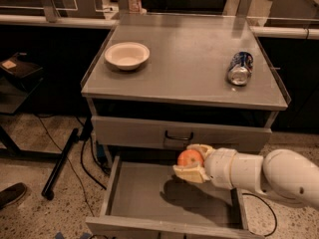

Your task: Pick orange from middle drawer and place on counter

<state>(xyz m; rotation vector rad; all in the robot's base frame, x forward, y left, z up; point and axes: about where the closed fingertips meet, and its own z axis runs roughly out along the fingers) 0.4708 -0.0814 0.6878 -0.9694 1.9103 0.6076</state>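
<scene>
Half done, I judge: the desk [189, 73] has no orange on it yet; the middle drawer [144, 195] stands open below its front edge; the end effector [194, 162], clamped on the orange [189, 158], holds it clear of the drawer floor; lifting and placing remain

Grey counter [187, 76] with white bowl [126, 55] left, can [240, 68] right; below it, gripper [189, 160] around orange [190, 158] over middle drawer [144, 195].

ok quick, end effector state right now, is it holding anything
end effector: closed on the orange, over the floor of the open middle drawer
</scene>
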